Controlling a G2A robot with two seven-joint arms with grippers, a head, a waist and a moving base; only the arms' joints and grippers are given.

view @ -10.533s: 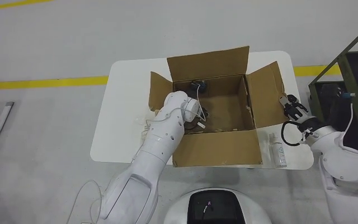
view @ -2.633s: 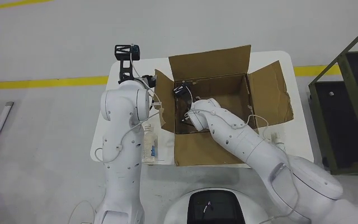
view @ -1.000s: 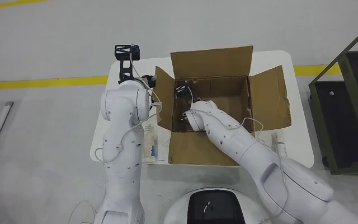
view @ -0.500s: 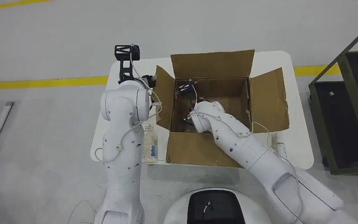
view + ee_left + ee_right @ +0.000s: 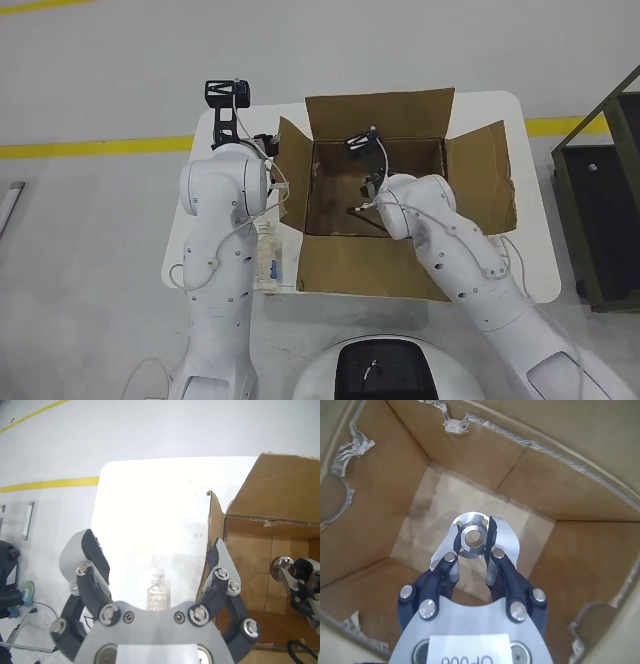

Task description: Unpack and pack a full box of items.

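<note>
— Plastic first: a clear bottle [image 5: 157, 593] lies on the tabletop [image 5: 150, 500] just left of the box [image 5: 350, 265], by its near corner. What hangs over it?

— That's the left gripper [image 5: 152, 540], fingers spread wide with nothing between them. It points out over the tabletop, beside the box's left flap.

— And inside the box?

— There the right gripper [image 5: 474, 536] is pinching a steel flange [image 5: 467, 520] by its hub, one of the pads [image 5: 492, 532] on each side. The flange looks to be off the box floor.

— Which step is that?

— Unpacking, I'd judge, since the bottle is out and the flange is in the grip. The next move should be a straight lift until the flange is above the box walls. After that comes a swing over a flap to bare tabletop beside the box. The hub is smooth metal, so the pinch must be firm.

— How do the arms sit?

— The right arm reaches in over the box's near wall with its wrist bent down. The left arm is folded outside the box's left side, elbow high.
</note>
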